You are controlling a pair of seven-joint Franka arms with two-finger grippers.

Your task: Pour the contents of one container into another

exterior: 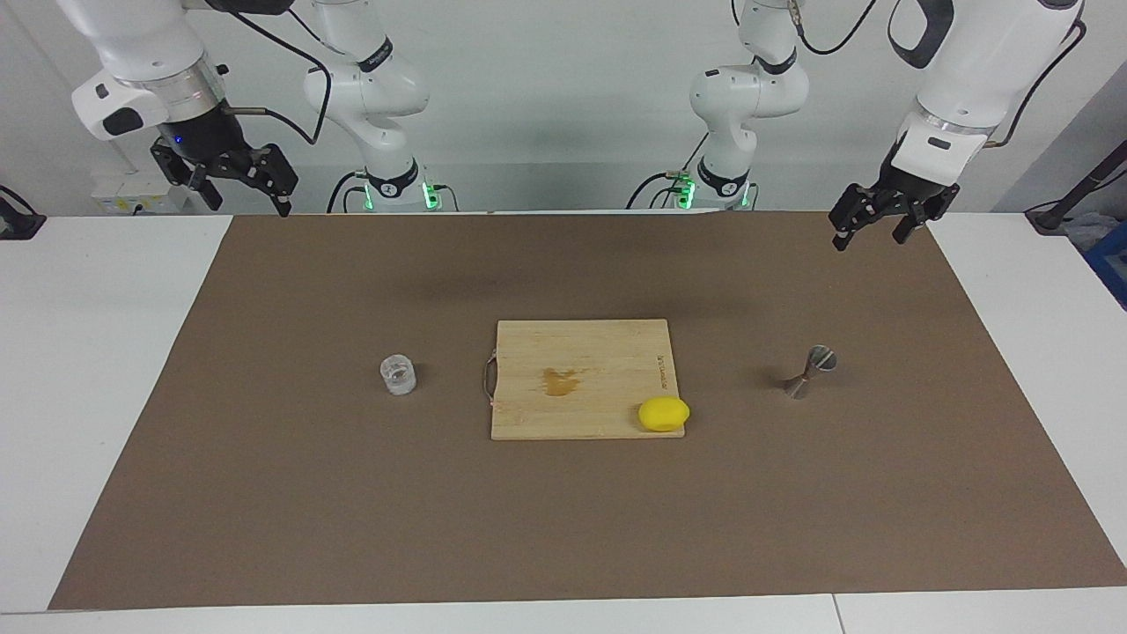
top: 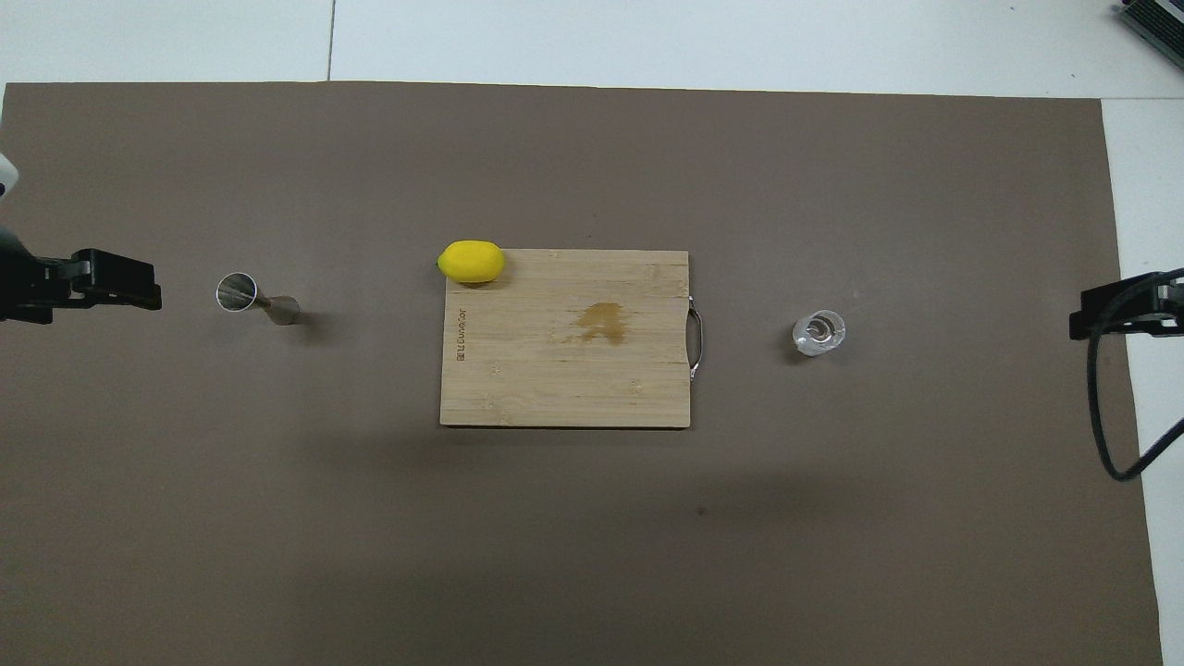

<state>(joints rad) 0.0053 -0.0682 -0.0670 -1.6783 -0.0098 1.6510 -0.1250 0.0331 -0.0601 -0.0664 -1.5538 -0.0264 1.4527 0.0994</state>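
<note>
Overhead framing cuts off left end effector (exterior: 867, 231) and right end effector (exterior: 239, 187), both spread apart, empty

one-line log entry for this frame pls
stage: pre-grasp | left claw: open, raised, waiting | right claw: open, raised, waiting | glass: upright on mat | jigger: upright on mat | pour: not started

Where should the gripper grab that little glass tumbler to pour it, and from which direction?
Grip the glass tumbler round its straight side wall, coming in level from the right arm's end. It stands upright with open mat around it, and a side hold probably leaves the rim free for tipping.
</note>
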